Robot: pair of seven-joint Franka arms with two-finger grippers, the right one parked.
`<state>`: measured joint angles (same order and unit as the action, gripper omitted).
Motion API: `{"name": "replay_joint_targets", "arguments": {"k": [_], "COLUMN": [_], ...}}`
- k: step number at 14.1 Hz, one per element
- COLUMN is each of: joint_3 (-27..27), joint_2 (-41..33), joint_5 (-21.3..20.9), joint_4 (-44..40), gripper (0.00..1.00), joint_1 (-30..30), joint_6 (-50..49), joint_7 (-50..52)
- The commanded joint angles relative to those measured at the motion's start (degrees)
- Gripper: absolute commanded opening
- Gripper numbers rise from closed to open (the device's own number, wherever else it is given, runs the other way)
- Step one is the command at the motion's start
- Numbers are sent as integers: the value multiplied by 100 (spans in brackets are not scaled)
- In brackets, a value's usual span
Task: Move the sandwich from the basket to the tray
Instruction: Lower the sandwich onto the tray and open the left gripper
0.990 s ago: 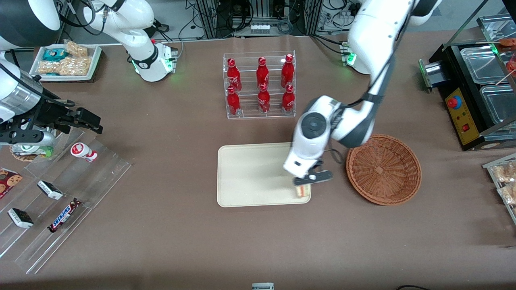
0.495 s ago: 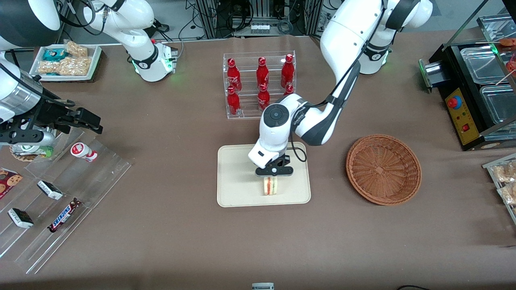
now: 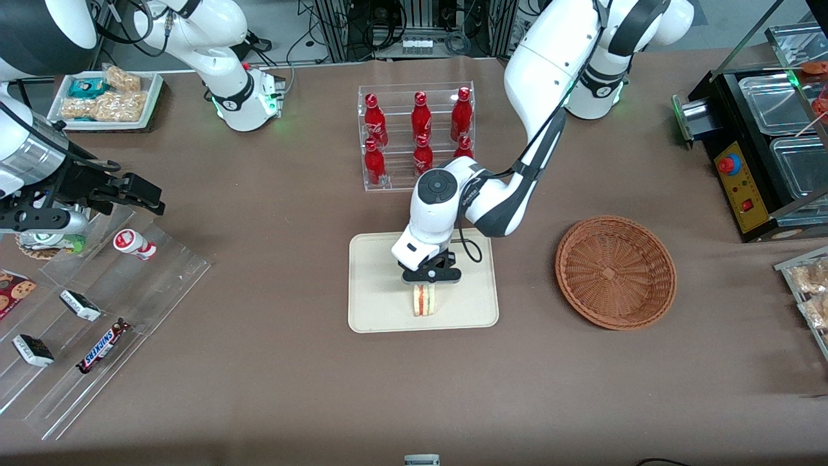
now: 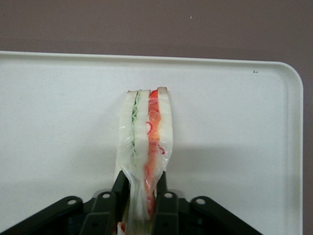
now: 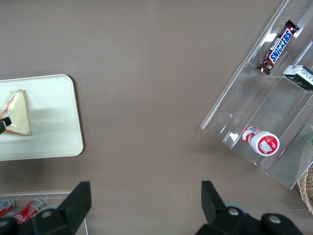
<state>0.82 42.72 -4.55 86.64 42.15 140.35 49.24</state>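
The clear-wrapped sandwich, white bread with red and green filling, stands on edge in the cream-beige tray, in its part nearer the front camera. My gripper is just above it, shut on the sandwich's pointed end and wrap. I cannot tell whether the sandwich rests on the tray or hangs just over it. The wicker basket lies beside the tray toward the working arm's end, with nothing in it.
A clear rack of red bottles stands just past the tray, close to my arm's elbow. Clear acrylic shelves with snacks lie toward the parked arm's end. A black machine sits at the working arm's end.
My gripper has carried the sandwich from the tray's corner nearest the basket to the middle of the tray's near edge. Most of that travel came early, then a small shift.
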Motion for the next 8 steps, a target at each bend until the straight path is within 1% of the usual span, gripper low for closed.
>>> {"name": "replay_joint_targets", "arguments": {"k": [1,2,6,7,8], "joint_3": [-91,-91,-126,-118,-126], "joint_2": [-315,-430,-1282,-1414,-1616], "joint_5": [-2,-2,15,129,199], "joint_4": [-77,-121,-68,-121,-78], "gripper": [100,100,100,100,100], "joint_1": [66,66,-83,-119,-119], "joint_6": [-226,-471,-1323,-1613,-1668], "joint_7": [208,209,270,609,1065]}}
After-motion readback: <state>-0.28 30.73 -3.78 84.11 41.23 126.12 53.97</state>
